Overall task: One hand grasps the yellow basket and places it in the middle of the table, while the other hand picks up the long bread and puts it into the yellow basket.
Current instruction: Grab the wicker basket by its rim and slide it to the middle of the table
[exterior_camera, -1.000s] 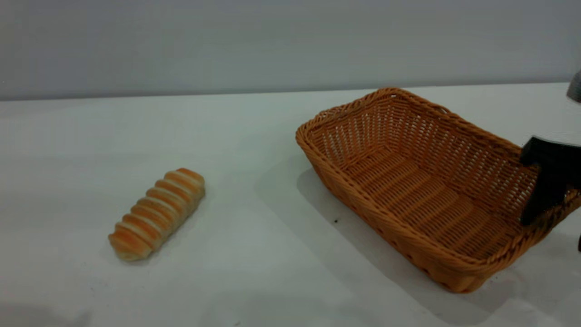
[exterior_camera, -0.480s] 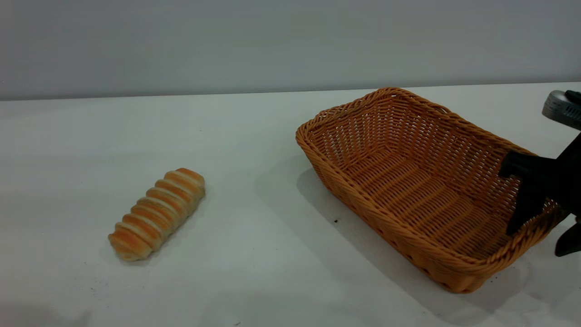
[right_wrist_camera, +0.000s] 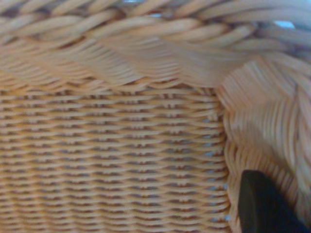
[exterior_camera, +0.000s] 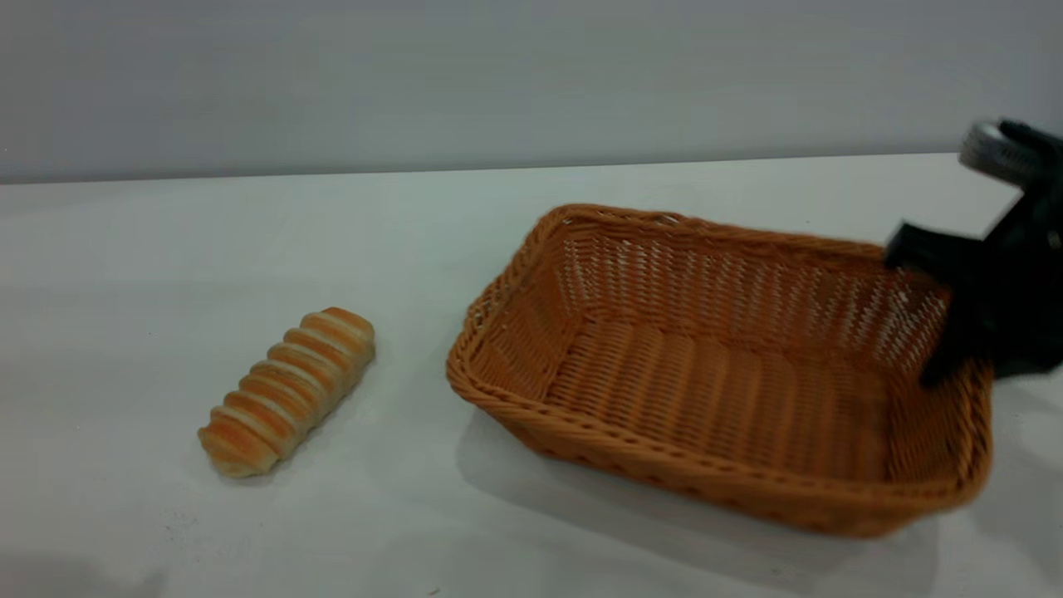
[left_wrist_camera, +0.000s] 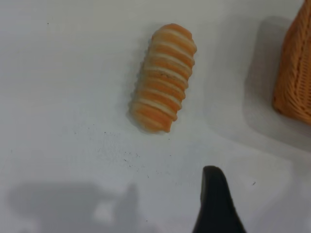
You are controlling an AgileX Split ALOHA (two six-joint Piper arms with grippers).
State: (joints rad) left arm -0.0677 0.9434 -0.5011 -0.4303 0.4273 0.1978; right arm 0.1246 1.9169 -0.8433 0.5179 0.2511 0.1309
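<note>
The right gripper (exterior_camera: 967, 332) is clamping the right-end rim of the yellow basket (exterior_camera: 706, 390), one finger inside the wall & the rest of the gripper outside it. Vs. half a sec ago the basket is swung round & shifted toward the desk's (exterior_camera: 415, 232) middle: its long side is now lying roughly across the view, left corner much nearer the long bread (exterior_camera: 286, 390). It's looking blurred, so prob. in motion, not yet set down for good.

Judgement: step 1 (basket to centre) is well under way, nearly there; the bread step isn't begun.

The long bread is lying flat on the desk, left of the basket, apart from it, untouched. In the left wrist view the bread (left_wrist_camera: 164, 91) is sitting ahead of the left gripper, w/ a basket corner (left_wrist_camera: 296, 73) at the frame edge. Only one dark fingertip (left_wrist_camera: 216, 204) is showing there, so can't tell how the left gripper's fingers are set; it's hanging above the desk near the bread.

Brands/labels/writing: none readable anywhere.
</note>
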